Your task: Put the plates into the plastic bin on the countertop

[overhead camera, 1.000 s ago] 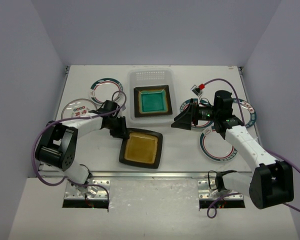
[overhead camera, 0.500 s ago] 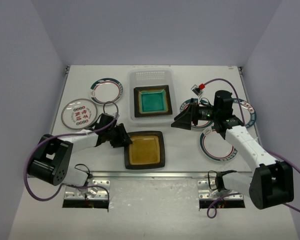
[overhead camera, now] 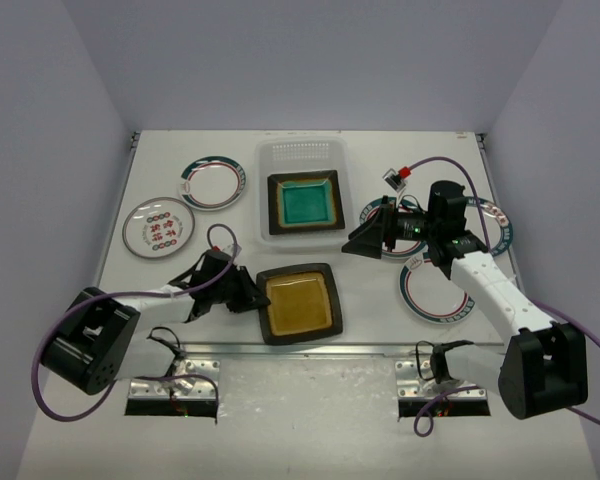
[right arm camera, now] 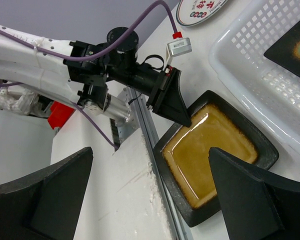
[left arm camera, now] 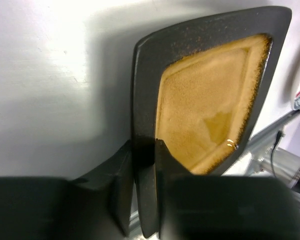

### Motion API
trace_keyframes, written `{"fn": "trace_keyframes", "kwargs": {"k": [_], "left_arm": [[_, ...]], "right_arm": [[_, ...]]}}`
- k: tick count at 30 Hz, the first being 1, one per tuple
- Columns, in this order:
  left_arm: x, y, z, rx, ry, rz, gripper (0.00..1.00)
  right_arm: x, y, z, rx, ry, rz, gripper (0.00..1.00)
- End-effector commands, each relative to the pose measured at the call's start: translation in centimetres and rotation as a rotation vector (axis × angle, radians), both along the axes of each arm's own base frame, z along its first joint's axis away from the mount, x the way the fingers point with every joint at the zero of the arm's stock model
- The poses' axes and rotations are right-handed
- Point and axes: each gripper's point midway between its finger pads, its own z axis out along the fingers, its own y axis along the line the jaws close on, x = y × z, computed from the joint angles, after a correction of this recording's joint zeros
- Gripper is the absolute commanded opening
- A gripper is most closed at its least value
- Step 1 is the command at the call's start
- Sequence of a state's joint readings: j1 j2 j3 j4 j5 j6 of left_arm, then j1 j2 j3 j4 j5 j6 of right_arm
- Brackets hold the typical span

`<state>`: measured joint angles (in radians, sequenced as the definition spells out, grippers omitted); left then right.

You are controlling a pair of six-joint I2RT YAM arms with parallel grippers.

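The amber-centred square plate lies near the countertop's front edge. My left gripper is shut on its left rim. In the left wrist view the dark rim sits between my two fingers. The teal-centred square plate lies inside the plastic bin. My right gripper is open and empty, hovering right of the bin. Its wrist view shows the amber plate, the bin wall and my left gripper below the open gripper.
Round banded plates lie at the back left and the right, with one more partly under the right arm. A red-patterned plate lies at the left. The small red-and-white piece right of the bin is my right wrist camera with its cable plug.
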<state>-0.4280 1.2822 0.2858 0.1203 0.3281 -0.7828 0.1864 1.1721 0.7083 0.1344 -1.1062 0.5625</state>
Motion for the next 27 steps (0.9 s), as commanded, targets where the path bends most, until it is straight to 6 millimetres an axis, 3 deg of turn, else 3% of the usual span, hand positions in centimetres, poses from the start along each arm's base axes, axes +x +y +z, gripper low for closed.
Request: {"fn": "trace_keyframes", "kwargs": {"k": [1, 7, 14, 21, 27], "left_arm": [[-2.5, 2.1, -2.9, 0.118, 0.105, 0.026, 0.0], [-1.8, 0.6, 0.2, 0.026, 0.015, -0.011, 0.0], [-1.3, -1.0, 8.7, -0.159, -0.155, -0.016, 0.0], [-1.5, -1.7, 10.5, -0.23, -0.134, 0.004, 0.0], [-1.2, -2.8, 14.2, -0.314, -0.185, -0.027, 0.0]], "right_arm": [[0.1, 0.0, 0.8, 0.013, -0.057, -0.006, 0.99], [0.2, 0.0, 0.6, 0.006, -0.053, -0.015, 0.99], [0.7, -0.2, 0.8, 0.0, -0.056, -0.051, 0.99], [1.1, -0.3, 0.3, -0.013, -0.041, -0.08, 0.99], [1.3, -0.5, 0.6, -0.023, -0.051, -0.101, 0.99]]}}
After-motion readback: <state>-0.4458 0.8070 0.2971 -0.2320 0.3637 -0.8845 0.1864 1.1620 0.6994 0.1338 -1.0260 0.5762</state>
